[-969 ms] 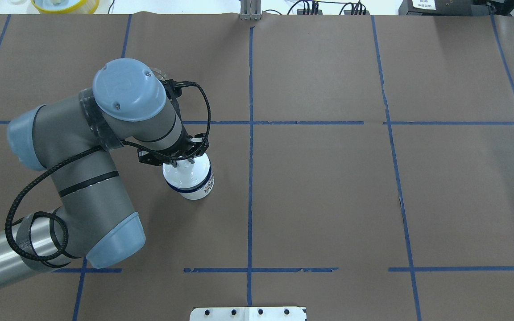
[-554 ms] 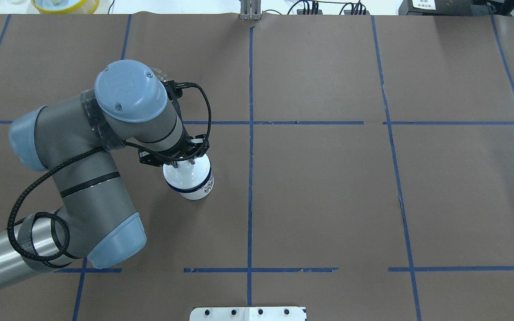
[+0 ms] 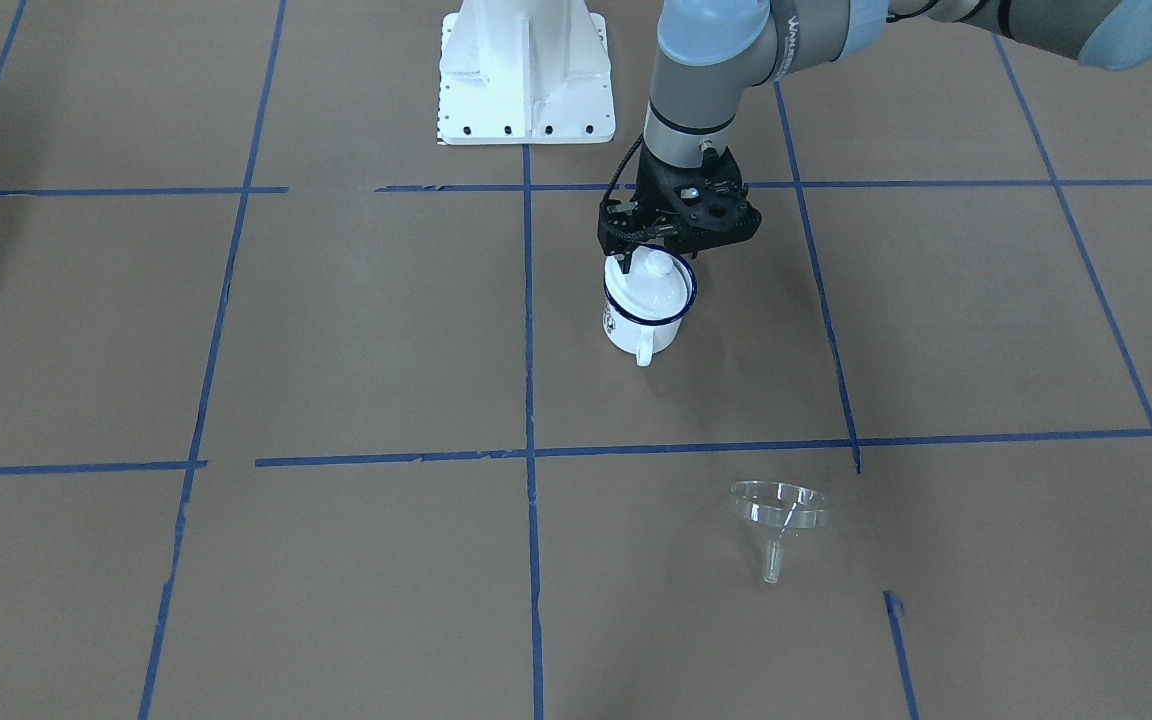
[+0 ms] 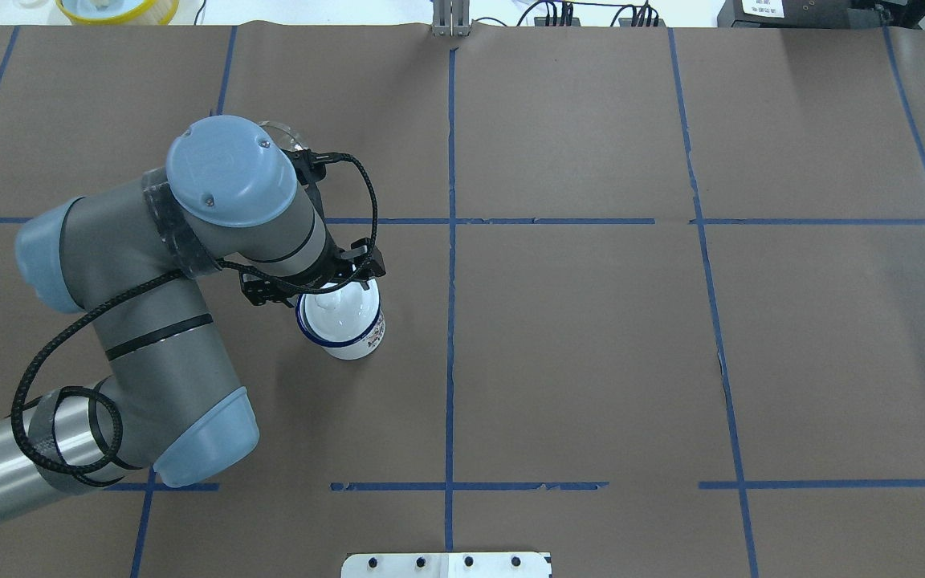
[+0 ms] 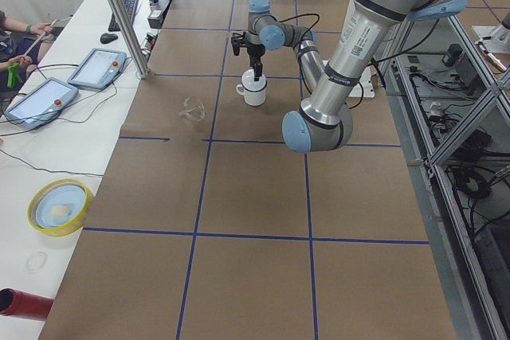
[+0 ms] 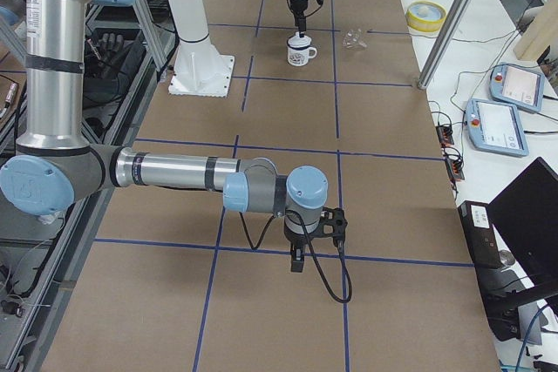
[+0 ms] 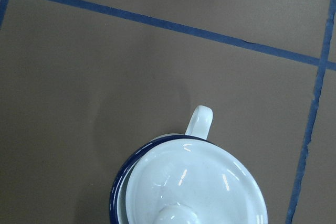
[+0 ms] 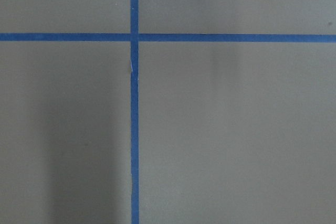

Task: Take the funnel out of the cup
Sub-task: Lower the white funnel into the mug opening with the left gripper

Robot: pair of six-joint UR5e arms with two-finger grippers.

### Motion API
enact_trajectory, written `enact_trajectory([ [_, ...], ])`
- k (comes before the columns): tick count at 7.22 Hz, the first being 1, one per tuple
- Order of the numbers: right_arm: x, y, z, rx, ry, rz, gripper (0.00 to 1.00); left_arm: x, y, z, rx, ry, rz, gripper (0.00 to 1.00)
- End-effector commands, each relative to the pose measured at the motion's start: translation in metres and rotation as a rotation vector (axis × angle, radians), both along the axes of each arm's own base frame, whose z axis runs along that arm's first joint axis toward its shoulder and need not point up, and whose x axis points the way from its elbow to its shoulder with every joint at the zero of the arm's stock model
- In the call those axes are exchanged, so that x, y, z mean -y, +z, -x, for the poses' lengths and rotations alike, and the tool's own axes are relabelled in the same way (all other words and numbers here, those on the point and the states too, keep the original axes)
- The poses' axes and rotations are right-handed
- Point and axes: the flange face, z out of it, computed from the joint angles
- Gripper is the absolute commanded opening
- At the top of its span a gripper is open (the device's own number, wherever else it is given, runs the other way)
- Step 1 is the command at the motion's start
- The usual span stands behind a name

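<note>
Your funnel (image 3: 779,510) lies on its side on the brown paper table (image 3: 336,330), gridded with blue tape (image 3: 528,330), well apart from the cup (image 3: 636,325) and its white knobbed lid (image 3: 666,286). The left gripper (image 3: 648,258) hangs over that knob (image 3: 658,263); whether it grips, you cannot tell. Tablets (image 5: 97,68) sit on the side bench (image 5: 36,153).

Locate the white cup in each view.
Front-facing: cup just above centre.
Overhead: cup left of centre.
Exterior left: cup upper middle.
Exterior right: cup top middle.
Left wrist: cup at bottom edge, handle up.
Right wrist: not in it.
Landmark: the blue tape line beside it.
</note>
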Motion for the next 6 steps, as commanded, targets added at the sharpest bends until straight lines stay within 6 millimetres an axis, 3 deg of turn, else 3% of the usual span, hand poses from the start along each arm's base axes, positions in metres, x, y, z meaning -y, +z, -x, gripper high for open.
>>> enact_trajectory([
  [1, 0.0, 0.0, 0.0, 0.0, 0.0, 0.0, 1.0, -0.001, -0.001, 0.003, -0.003, -0.003, -0.003, 1.0],
  [3, 0.0, 0.0, 0.0, 0.0, 0.0, 0.0, 1.0, -0.004, -0.01, 0.01, -0.019, -0.005, -0.015, 1.0],
  [4, 0.0, 0.0, 0.0, 0.0, 0.0, 0.0, 1.0, -0.012, -0.026, 0.027, -0.055, -0.01, -0.038, 1.0],
  [6, 0.0, 0.0, 0.0, 0.0, 0.0, 0.0, 1.0, -0.012, -0.045, 0.029, -0.086, -0.036, -0.023, 1.0],
])
